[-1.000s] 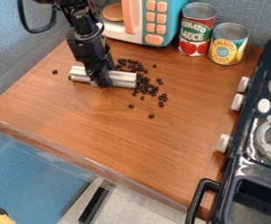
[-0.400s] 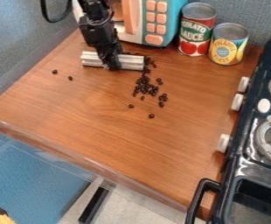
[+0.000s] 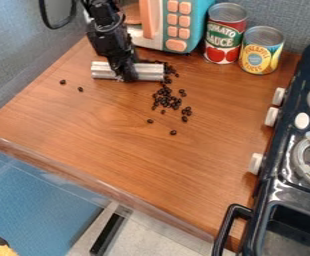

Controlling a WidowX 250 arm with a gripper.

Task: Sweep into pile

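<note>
1. So the black beans (image 3: 164, 102) are out on the wooden counter (image 3: 131, 155), mostly in a loose clump right of the silver bar (image 3: 148, 72) and a bit nearer the camera. More of them sit up by the bar's right end, trailing down into the clump, so it's kind of a pile with messy edges.

2. Strays: two lie on their own off to the left, and a couple more sit below the clump. Those are probably what keeps this from being done; I'd call it partway.

3. The bar lies crosswise, its long side facing the camera, at or close to the counter. Makes sense as a sweeper, since a wide face should shove a bunch of beans at once.

4. The gripper (image 3: 125, 74) is pinched onto the bar around its middle, presumably so it doesn't twist when one end meets more beans. The arm (image 3: 109, 36) comes down from the top left, behind the bar.

5. Next move, my guess: push the beans by the right end toward the clump, then get behind the left strays. Beans look rollable, so too quick a push could scatter them or let some slip past the end.

6. Farther out, the toy microwave (image 3: 176, 27) and two cans (image 3: 225, 37) line the back, and the black toy stove (image 3: 272, 187) borders the right. Easing off near those seems smart.
</note>
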